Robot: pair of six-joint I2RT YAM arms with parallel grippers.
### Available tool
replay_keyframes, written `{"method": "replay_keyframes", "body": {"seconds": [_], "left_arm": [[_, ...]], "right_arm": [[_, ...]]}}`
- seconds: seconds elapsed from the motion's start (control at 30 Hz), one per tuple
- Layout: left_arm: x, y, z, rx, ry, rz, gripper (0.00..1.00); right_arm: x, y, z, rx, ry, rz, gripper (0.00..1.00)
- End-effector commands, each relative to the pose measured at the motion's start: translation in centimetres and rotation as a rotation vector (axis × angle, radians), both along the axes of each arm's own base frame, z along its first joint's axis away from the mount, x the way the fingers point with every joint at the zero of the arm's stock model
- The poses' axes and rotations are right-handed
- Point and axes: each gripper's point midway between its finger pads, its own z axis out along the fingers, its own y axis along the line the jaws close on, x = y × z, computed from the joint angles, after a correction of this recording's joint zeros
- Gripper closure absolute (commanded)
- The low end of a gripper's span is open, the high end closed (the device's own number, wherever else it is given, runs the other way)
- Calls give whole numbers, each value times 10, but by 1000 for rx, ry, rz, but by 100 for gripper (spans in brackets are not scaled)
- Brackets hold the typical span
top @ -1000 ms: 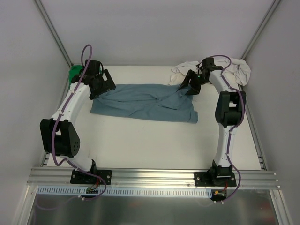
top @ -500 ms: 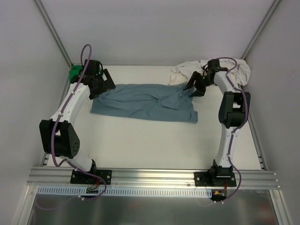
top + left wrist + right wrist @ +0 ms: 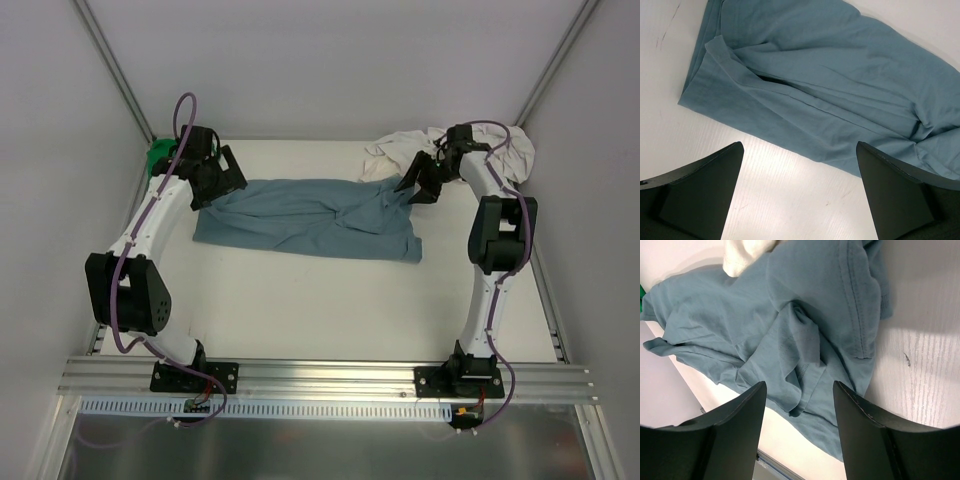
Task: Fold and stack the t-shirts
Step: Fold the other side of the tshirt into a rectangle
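Evidently early in the job: spreading stage by the look of it, no fold made yet, nothing stacked. Far left, in the back corner of the counter (image 3: 300, 300): green t-shirt (image 3: 157, 156), bunched, mostly hidden behind the left arm (image 3: 160, 212).

Just beside it: left claw (image 3: 220, 175) released, jaws spread wide, hovering over the left end of the slate-blue t-shirt (image 3: 305, 215), gripping nothing.

Across the middle of the counter: that blue shirt, roughly flat but rumpled, with long creases along its length and a stitched hem folded over at the left edge. Soft matte cotton knit.

Over its right end, above a double-stitched hem: right claw (image 3: 421, 186), jaws parted, empty, cloth below rather than between them.

Back right corner: cream t-shirt (image 3: 505, 150), a loose crumpled heap, one edge touching the blue one.

Next, probably: lowering both claws onto opposite ends, pinching a single layer each, pulling taut to flatten before folding. Limp fabric, likely to sag and drag. Smooth white counter, faintly ribbed.
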Motion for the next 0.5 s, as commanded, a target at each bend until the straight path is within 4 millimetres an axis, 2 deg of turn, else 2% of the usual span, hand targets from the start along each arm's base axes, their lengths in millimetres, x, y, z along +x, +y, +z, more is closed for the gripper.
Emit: {"method": "replay_keyframes", "body": {"seconds": [0.0, 0.47], "left_arm": [[5, -1, 14, 6, -30, -27, 1], [5, 2, 18, 25, -28, -33, 1]], "right_arm": [[11, 7, 17, -1, -54, 19, 40], [18, 12, -4, 4, -19, 23, 41]]}}
